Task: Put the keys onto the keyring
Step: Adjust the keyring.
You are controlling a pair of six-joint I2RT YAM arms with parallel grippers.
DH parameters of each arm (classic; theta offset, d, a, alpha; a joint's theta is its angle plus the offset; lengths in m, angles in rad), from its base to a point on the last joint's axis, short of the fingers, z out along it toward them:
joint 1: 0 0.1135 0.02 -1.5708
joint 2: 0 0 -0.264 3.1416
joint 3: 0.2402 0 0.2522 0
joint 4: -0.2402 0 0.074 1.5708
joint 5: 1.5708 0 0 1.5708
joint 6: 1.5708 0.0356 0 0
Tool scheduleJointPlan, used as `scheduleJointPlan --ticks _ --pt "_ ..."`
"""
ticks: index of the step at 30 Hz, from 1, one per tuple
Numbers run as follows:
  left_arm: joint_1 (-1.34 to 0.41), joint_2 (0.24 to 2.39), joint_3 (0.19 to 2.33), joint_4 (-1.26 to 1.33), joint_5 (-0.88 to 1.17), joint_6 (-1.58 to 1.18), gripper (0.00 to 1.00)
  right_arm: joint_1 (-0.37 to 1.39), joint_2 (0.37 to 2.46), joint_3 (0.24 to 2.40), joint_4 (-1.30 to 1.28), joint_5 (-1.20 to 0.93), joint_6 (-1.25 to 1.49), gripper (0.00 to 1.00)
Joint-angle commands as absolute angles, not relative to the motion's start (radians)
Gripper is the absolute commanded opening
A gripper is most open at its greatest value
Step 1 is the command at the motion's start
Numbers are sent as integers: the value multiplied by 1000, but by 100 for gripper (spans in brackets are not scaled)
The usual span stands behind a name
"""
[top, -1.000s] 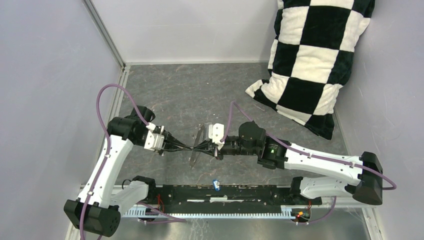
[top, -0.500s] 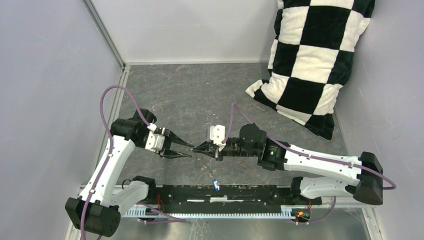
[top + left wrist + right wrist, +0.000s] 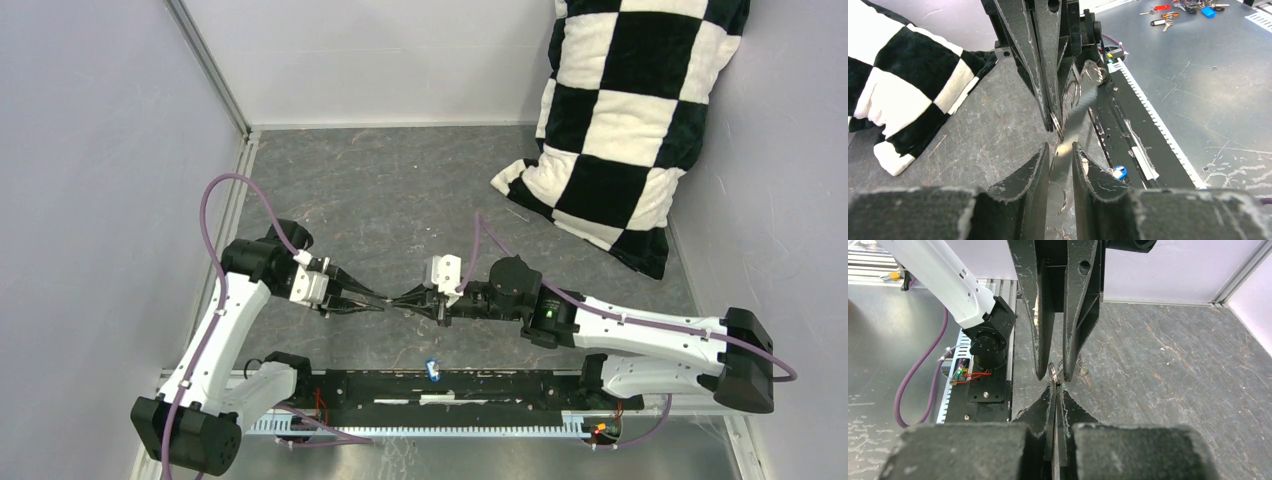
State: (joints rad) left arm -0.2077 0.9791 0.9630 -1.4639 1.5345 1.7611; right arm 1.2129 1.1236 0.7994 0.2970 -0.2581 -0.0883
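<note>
Bright, even light throughout, with soft, faint shadows. Wrist views blur the nearest fingers [image 3: 1023, 200]. Mild sheen on the table [image 3: 1198, 90].
</note>
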Motion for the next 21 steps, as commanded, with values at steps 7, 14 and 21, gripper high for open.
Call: scheduleJointPlan --ticks 7,14,21 --pt "-183 975 962 -1463 1637 1859 39 1240 1066 764 469 -158 -58 1" --pt "-169 973 973 -1465 1634 1875 37 1267 1062 759 449 -85 -77 1" --pt "-137 981 1007 -1465 1633 1891 39 1286 1039 736 430 -55 -77 1"
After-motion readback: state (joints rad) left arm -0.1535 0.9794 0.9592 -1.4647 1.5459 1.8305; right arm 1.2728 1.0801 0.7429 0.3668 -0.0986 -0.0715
